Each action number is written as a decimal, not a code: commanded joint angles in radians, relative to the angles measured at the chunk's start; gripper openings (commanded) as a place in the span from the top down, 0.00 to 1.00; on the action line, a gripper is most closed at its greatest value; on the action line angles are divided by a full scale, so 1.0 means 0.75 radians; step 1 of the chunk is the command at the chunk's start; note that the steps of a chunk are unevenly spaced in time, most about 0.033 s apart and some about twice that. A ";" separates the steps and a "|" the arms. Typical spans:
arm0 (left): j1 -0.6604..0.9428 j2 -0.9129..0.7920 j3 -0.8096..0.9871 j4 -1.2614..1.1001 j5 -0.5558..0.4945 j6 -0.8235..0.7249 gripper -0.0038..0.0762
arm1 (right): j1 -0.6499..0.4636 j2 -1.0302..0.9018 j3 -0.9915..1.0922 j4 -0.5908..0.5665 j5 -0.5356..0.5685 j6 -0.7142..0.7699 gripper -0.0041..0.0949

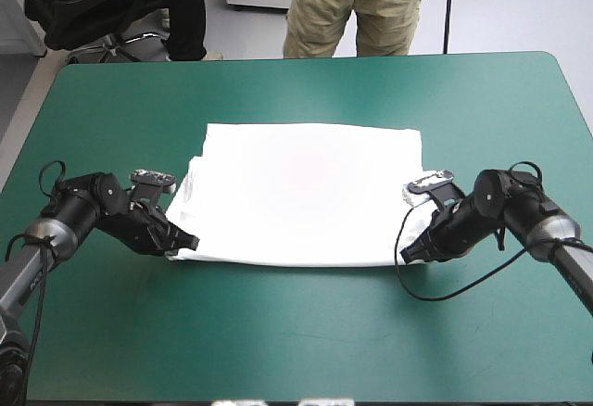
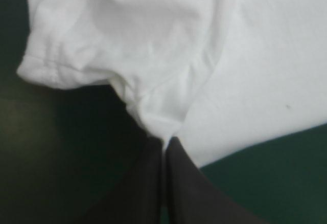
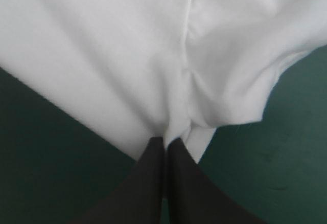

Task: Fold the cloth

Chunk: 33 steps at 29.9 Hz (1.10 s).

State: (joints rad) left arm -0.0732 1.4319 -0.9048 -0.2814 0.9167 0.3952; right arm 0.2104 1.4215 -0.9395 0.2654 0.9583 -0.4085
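The T-shirt [image 1: 306,193] is lying flat in the middle of the teal-green cover [image 1: 278,332], its long side running left to right. A sleeve [image 2: 66,55] is bunching at each end. The left gripper [image 1: 185,243] and right gripper [image 1: 408,253] are each pinching a near corner, fingers nearly closed on the fabric.
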 commanded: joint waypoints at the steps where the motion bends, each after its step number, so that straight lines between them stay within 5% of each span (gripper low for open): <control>1: -0.038 -0.076 0.013 -0.021 -0.001 -0.013 0.97 | -0.010 -0.074 0.000 0.027 -0.002 -0.013 0.98; 8: -0.076 -0.076 0.012 -0.040 -0.024 0.019 0.95 | -0.010 -0.074 0.000 0.026 0.043 -0.001 0.92; 15: -0.076 -0.112 0.012 -0.083 0.044 0.054 0.60 | -0.010 -0.193 -0.003 -0.057 0.052 0.113 0.43; 17: -0.076 -0.165 0.006 -0.103 0.012 0.054 0.52 | -0.010 -0.258 -0.018 -0.133 0.048 0.174 0.36; 25: -0.076 -0.312 -0.144 -0.106 -0.276 -0.075 0.50 | -0.010 -0.380 -0.234 -0.462 -0.049 0.487 0.36; 33: -0.076 -0.234 -0.219 -0.142 -0.276 -0.075 0.50 | -0.158 -0.110 -0.334 -0.354 -0.119 0.407 0.36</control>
State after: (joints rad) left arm -0.1255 1.2672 -1.0342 -0.3548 0.7460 0.3492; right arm 0.1410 1.2828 -1.1574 -0.0353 0.9362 -0.0513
